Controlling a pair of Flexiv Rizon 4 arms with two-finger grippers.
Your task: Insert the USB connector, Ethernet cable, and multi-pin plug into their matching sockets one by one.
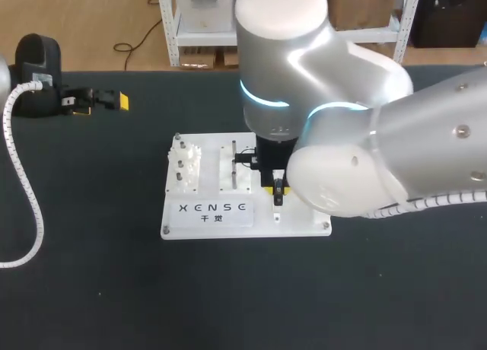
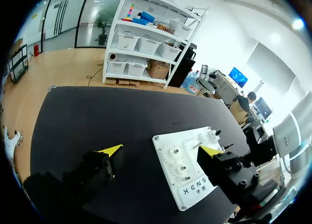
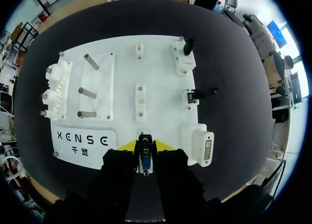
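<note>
1. Two arms work over a matte black table (image 1: 91, 274). The left gripper (image 1: 102, 105) hangs well above the cloth, well apart from the white board (image 1: 297, 221), which lies off ahead of it and to one side.
2. Its fingers are spread wide with nothing between them; only bare black surface lies under them.
3. On the board, on the side nearer the left gripper, stands a row of white gears (image 3: 54, 87), with three metal pegs (image 3: 87, 93) just beside them.
4. The right gripper (image 3: 146, 145) hangs over the board's near edge, clamped on the multi-pin plug (image 3: 145, 163), which sits upright between its yellow tips with its blue pin face showing.
5. The multi-pin socket (image 3: 204, 149), a white block, stands just beside the right gripper at the board's corner, apart from the plug.
6. Ahead of the right gripper, past that socket, two small black connectors (image 3: 202, 93) sit in white holders along the same edge. I cannot tell which is the USB and which the Ethernet.
</note>
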